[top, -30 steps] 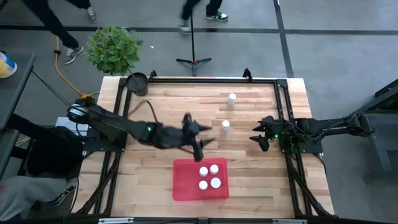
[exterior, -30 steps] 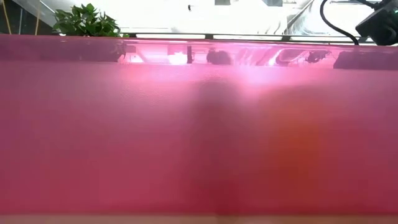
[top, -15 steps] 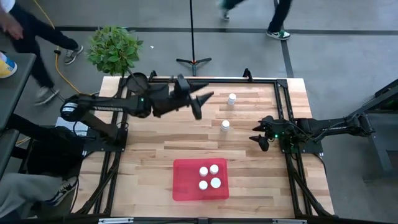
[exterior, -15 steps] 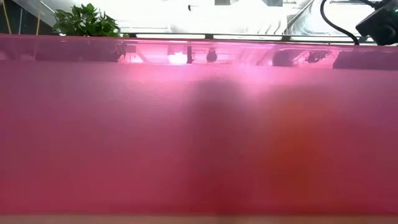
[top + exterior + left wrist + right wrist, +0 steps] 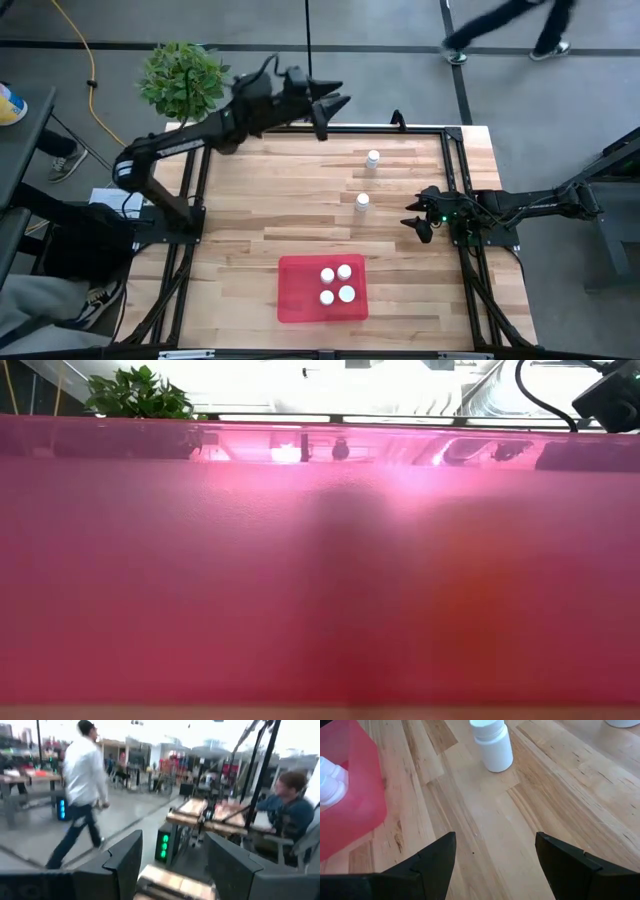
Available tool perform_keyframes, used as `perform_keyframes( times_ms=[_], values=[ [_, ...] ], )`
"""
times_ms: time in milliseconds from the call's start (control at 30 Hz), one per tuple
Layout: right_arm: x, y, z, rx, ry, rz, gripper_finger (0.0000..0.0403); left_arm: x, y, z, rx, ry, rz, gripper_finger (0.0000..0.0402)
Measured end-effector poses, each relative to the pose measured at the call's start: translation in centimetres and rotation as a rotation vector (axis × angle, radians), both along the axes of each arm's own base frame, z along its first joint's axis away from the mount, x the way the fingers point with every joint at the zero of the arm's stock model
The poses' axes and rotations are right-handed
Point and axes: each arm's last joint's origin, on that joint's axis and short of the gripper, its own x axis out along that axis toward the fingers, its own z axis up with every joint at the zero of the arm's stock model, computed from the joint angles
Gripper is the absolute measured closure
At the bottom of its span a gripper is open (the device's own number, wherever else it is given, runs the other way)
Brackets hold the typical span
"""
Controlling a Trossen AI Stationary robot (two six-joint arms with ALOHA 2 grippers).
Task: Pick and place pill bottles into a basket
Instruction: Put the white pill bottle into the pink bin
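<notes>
The red basket [image 5: 300, 292] lies near the table's near edge, with several white-capped pill bottles [image 5: 336, 284] standing in it. Its red wall [image 5: 320, 560] fills the low view. Two white bottles stand on the table, one mid-table [image 5: 362, 203] and one farther back [image 5: 373, 160]. My left gripper [image 5: 334, 108] is open and empty, raised high over the table's far edge. My right gripper [image 5: 416, 222] is open and empty, low at the table's right, pointing at the mid-table bottle [image 5: 492, 745] and the basket [image 5: 347, 800].
A potted plant [image 5: 183, 78] stands off the far left corner. People walk on the floor beyond the far edge [image 5: 500, 25]; the left wrist view shows a walking person [image 5: 82, 790] and a seated one [image 5: 285, 805]. Bare wood [image 5: 260, 215] lies left of the bottles.
My left gripper has risen from well above the table's middle and swung toward the table's far edge, ending high over it, its fingers still apart and empty. The bottles and the basket have stayed where they were.
</notes>
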Motion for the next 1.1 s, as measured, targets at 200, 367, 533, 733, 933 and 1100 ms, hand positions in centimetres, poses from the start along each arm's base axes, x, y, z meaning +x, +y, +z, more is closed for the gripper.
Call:
perform_keyframes(
  times_ms=[200, 367, 533, 733, 933, 1100],
  values=[
    [0.0, 0.0, 0.0, 0.001, 0.0, -0.002, 0.0139, 2.9, 2.2, -0.2, -0.055, 0.17, -0.038, 0.0156],
    [0.0, 0.0, 0.0, 0.003, 0.003, -0.002, 0.0139, 4.5, 2.8, -0.4, -0.037, 0.259, -0.08, 0.0155],
    [0.0, 0.0, -0.1, 0.004, 0.007, -0.001, 0.0139, 5.1, 3.1, -2.2, -0.074, 0.413, -0.074, 0.0132],
    [0.0, 0.0, -0.1, 0.003, 0.007, 0.0, 0.0139, 5.6, 3.4, -3.9, -0.112, 0.525, -0.029, 0.0076],
    [-0.1, 0.0, -0.1, 0.005, 0.009, 0.006, 0.0139, 7.7, 3.9, -6.9, -0.109, 0.615, -0.021, 0.0032],
    [-0.1, 0.0, -0.1, 0.007, 0.011, 0.008, 0.0139, 10.0, 4.4, -10.6, -0.085, 0.721, -0.027, 0.0027]
  ],
)
